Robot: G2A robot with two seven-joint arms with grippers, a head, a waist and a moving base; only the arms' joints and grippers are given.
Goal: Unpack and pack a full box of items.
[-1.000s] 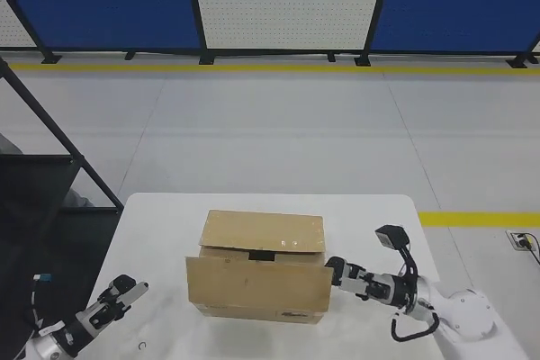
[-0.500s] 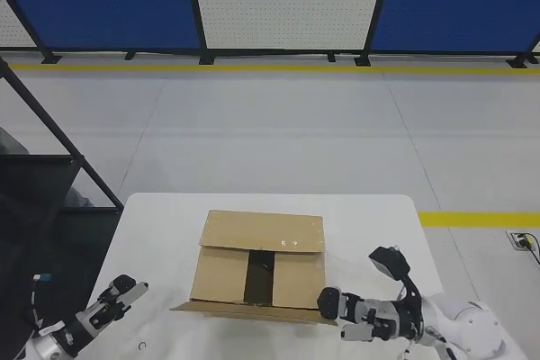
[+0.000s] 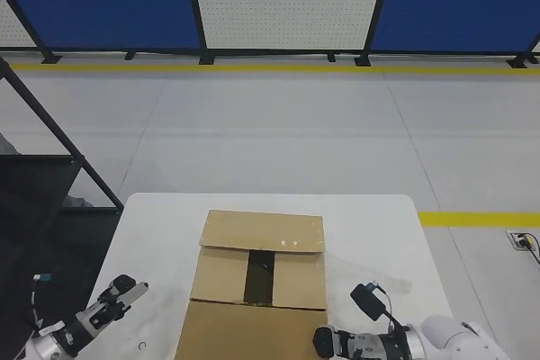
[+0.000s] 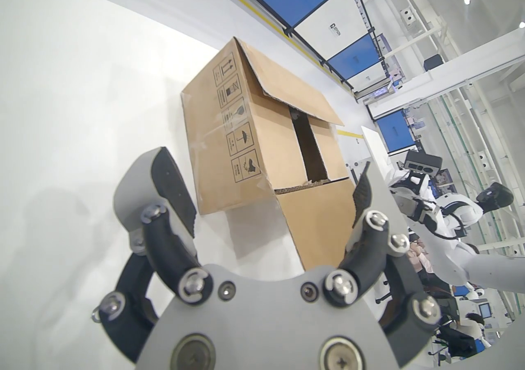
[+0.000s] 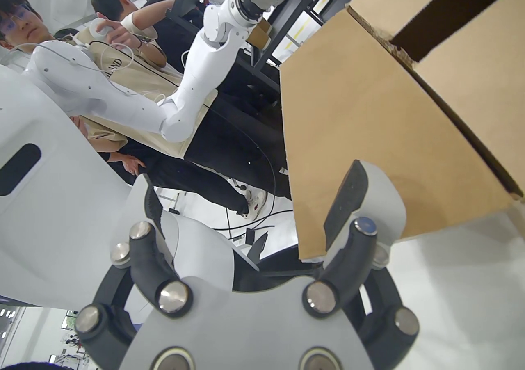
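The cardboard box (image 3: pixel 256 286) sits on the white table (image 3: pixel 153 225), lower centre of the top view, long side running left-right, opening upward. The left wrist view adds its symbol-printed end wall (image 4: pixel 229 133). The near flap (image 3: pixel 247 331), upright a second ago, now lies folded toward the bottom edge. The right gripper (image 3: pixel 324 343) has followed it down, jaws apart, and its wrist view shows the flap's corner between them. The left gripper (image 3: pixel 130 288), lower left, gapes empty.

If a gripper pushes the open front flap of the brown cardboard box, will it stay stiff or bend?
The front flap looks flat and unsagging, so probably stiff, yet it would likely swing on its crease. The brown cardboard box might slide on the smooth white table.
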